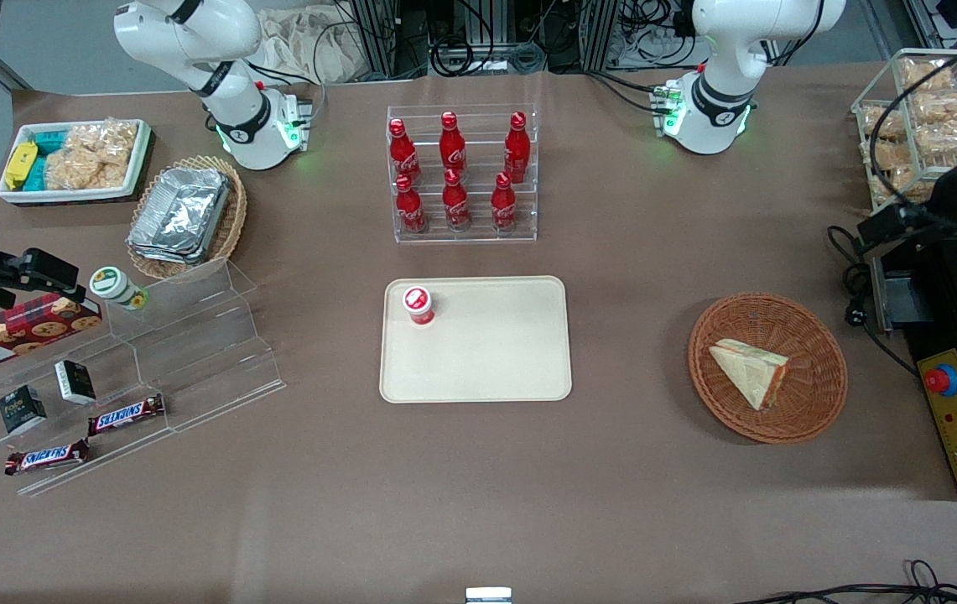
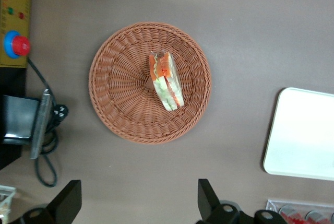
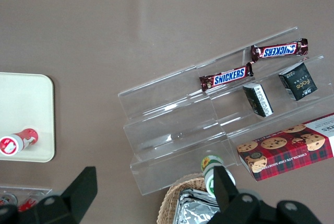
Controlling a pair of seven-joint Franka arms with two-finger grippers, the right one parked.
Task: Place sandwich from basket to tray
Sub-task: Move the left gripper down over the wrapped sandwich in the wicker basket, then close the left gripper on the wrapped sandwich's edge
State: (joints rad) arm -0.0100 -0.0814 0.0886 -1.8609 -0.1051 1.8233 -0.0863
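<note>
On the clear step shelf [image 1: 151,369] toward the parked arm's end of the table sit two Snickers bars [image 1: 127,414], two small dark boxes [image 1: 74,382], a red cookie box [image 1: 21,330] and a little green-lidded cup [image 1: 116,286]. Near it, farther from the front camera, are a white bin of snack bags [image 1: 75,159] and a pale oval basket with foil containers [image 1: 184,214].

In the middle of the table lies the tray [image 1: 478,361] — flat and cream. A small red-and-white cup [image 1: 418,304] stands on it, in a corner away from the front camera. Above the tray, farther from the front camera, a clear rack holds six red bottles [image 1: 455,172].

Toward the working arm's end lies the basket [image 1: 813,394], round and brown. The sandwich [image 1: 751,371] is in the basket, near its middle, with the orange-red edge showing. The wrist view shows the same sandwich [image 2: 166,80] in the basket [image 2: 120,88].

The gripper [image 2: 138,205] hangs high above the table, beside the basket — touching nothing. Its two black fingers [image 2: 68,200] are spread wide and hold nothing. A yellow box with a red button [image 1: 943,382] sits at the table's edge close by.
</note>
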